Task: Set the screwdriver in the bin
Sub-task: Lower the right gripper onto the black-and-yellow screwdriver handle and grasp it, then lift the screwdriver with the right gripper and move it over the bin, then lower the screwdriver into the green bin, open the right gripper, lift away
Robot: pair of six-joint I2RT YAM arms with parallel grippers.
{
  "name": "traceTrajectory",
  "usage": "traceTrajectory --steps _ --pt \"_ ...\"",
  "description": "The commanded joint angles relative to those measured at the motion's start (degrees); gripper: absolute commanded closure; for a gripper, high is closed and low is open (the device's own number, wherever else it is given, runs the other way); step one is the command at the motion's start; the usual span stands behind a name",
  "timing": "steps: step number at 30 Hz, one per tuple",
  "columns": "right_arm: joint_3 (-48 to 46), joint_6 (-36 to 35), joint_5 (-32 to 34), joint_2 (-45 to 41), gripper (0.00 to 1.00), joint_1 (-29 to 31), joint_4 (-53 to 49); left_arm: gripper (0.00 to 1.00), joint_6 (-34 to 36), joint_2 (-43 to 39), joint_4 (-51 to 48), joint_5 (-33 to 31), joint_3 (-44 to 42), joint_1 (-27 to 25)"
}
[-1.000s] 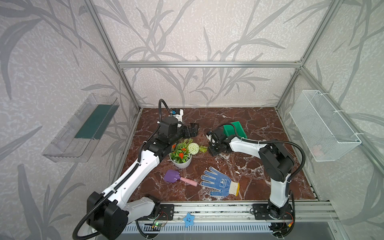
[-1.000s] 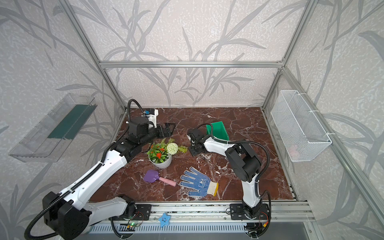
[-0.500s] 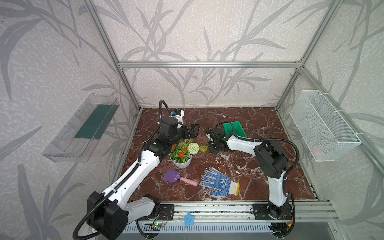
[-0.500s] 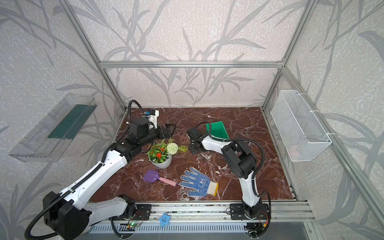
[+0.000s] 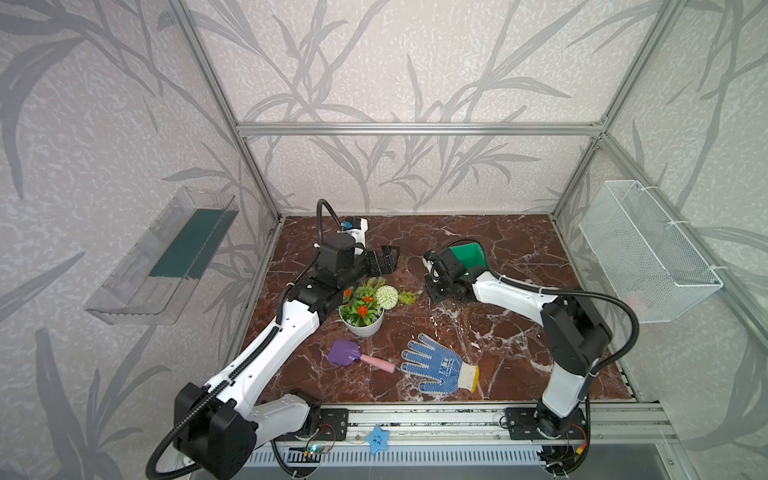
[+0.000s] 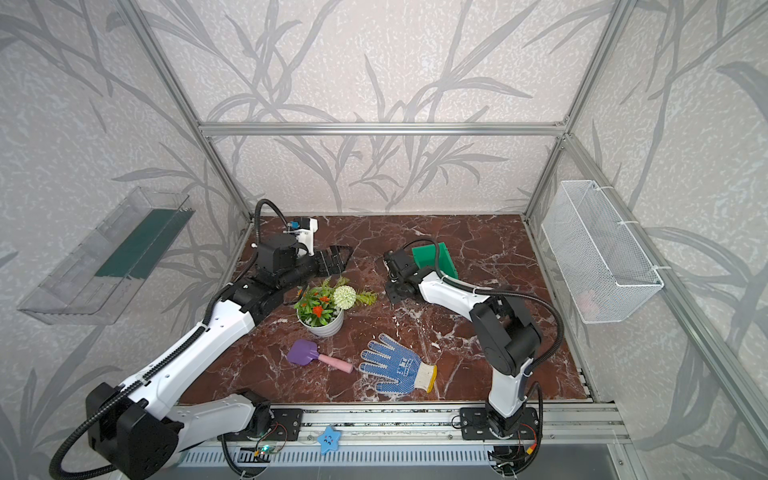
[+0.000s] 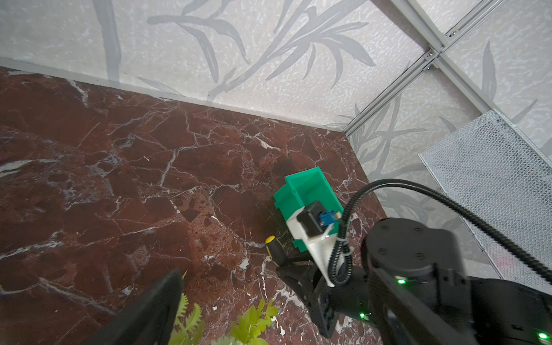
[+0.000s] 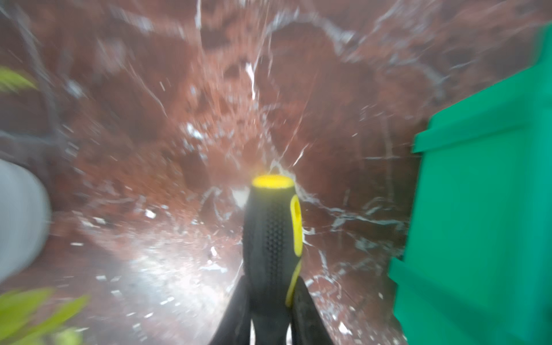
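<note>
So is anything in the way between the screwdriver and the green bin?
No, nothing visible. The right gripper holds the screwdriver just beside the bin, with only bare table between them.

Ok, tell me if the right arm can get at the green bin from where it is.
Probably yes. The right claw, shut on the screwdriver, sits right beside the bin, with only bare marble floor between them.

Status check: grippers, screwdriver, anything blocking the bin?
Right gripper shut on screwdriver handle. Left gripper open, by the potted plant. Screwdriver beside bin, not in yet. Nothing between them.
</note>
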Motion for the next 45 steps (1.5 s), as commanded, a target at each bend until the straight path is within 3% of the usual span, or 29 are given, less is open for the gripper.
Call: traceTrajectory --steps 1,11,15,21,30,45 --pt "-0.9 5.4 -2.6 -6.7 0.86 -2.9 2.7 0.01 -1.2 1.5 3.0 1.0 2.9 -0.7" --pt "-5.0 16.8 -2.1 -13.8 0.87 -15.4 9.1 0.01 5.2 8.7 2.2 -5.0 9.7 -10.1" --pt "-7.4 20.8 -1.2 -11.7 0.87 -18.6 14.8 0.01 7.2 12.7 0.4 -5.9 12.6 -12.9" --pt "-5.7 28.3 -4.2 -4.3 0.86 -23.2 15.6 0.01 8.0 16.2 -1.9 -6.2 14.9 -14.6" --pt "-1.7 29.6 -10.7 4.0 0.83 -23.3 15.9 0.01 9.6 17.4 -4.3 -7.1 15.9 -15.4" --pt "-3.0 24.4 -5.0 4.1 0.77 -20.6 13.8 0.01 9.6 18.4 -4.7 -6.6 15.8 -15.5"
